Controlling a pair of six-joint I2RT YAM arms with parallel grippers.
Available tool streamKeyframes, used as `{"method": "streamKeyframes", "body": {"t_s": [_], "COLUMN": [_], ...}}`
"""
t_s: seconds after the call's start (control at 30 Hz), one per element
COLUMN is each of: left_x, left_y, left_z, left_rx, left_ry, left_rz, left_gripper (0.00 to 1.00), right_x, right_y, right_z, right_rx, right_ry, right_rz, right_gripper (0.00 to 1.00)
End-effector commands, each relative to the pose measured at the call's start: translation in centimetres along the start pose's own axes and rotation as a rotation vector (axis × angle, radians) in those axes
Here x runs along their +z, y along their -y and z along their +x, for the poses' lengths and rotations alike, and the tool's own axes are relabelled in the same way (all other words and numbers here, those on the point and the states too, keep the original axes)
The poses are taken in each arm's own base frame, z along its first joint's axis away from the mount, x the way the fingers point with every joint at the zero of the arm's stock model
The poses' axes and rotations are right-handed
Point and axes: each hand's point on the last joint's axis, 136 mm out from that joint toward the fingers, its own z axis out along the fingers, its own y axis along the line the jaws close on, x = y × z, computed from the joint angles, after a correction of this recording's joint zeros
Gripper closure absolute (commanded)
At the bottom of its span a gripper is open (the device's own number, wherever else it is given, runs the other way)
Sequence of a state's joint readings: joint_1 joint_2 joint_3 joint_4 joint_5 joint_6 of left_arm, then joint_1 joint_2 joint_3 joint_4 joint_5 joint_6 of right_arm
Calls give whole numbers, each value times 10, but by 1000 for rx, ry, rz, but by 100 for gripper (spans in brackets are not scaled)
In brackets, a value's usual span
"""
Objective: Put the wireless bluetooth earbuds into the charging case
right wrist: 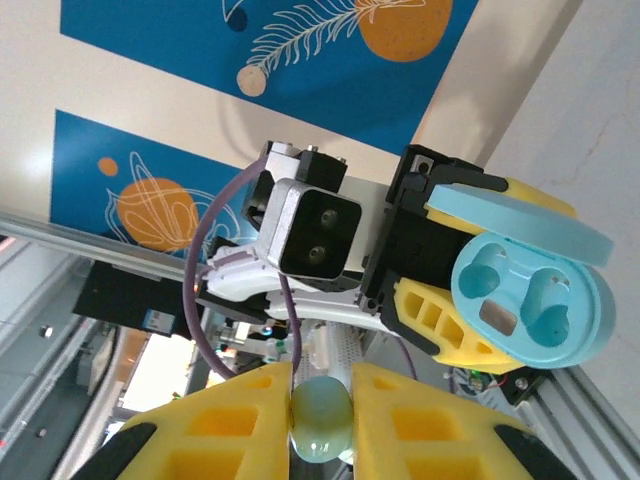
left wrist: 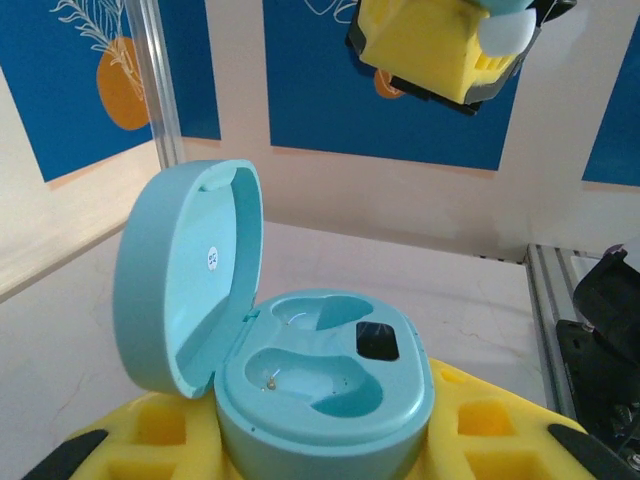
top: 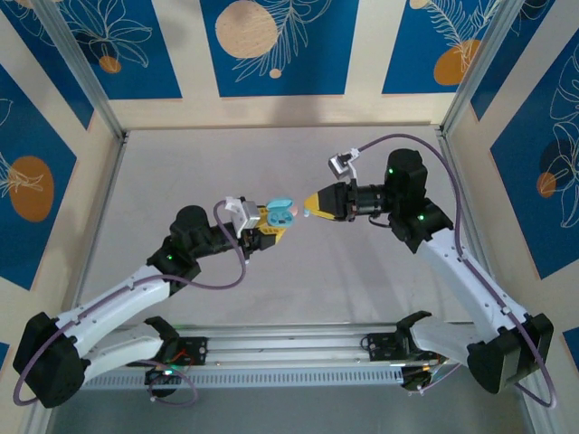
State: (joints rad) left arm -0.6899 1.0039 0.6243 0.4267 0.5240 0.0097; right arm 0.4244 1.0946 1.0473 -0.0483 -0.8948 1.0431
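approach: left gripper (top: 271, 222) clamps open case (left wrist: 190, 280), right gripper (right wrist: 321, 393) pinches mint earbud (right wrist: 320, 428) (pockets (left wrist: 315, 385) empty); next align over pocket.

Lab-type robot test cell: grey table (top: 271, 172) walled by blue leaf-print panels (top: 317, 54) from 9 to 3 o'clock, aluminium corner posts (top: 80, 68).

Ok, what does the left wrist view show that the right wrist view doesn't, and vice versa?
Left wrist: the inside of the raised lid of the case, with its small round sticker, and the right hand from outside, at the top of the picture. Right wrist: the left arm's wrist camera and purple cable. Both: the open light blue case, gripped by the left hand, its two sockets empty, and the pale green earbud pinched between the right hand's fingers.
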Motion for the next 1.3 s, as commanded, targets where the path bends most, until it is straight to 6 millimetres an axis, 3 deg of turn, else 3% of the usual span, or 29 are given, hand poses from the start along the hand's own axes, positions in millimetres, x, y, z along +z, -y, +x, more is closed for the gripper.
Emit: {"method": "streamKeyframes", "body": {"t_s": [0.0, 0.53, 1.07, 1.27], "left_x": [0, 1, 3, 2], "left_y": [11, 19, 22, 20], "left_z": [-26, -40, -44, -47], "left_rx": [54, 34, 18, 18], "left_ry": [76, 131, 144, 162], "left_rz": [54, 115, 144, 134], "left_gripper": [79, 79, 79, 79], "right_x": [7, 27, 26, 24], "right_y": [15, 29, 46, 57], "right_z": [2, 5, 3, 7], "right_rx": [-23, -66, -78, -98], "right_ry": [10, -14, 12, 1], "right_rz": [81, 152, 234, 329], "right_gripper": [78, 79, 79, 75]}}
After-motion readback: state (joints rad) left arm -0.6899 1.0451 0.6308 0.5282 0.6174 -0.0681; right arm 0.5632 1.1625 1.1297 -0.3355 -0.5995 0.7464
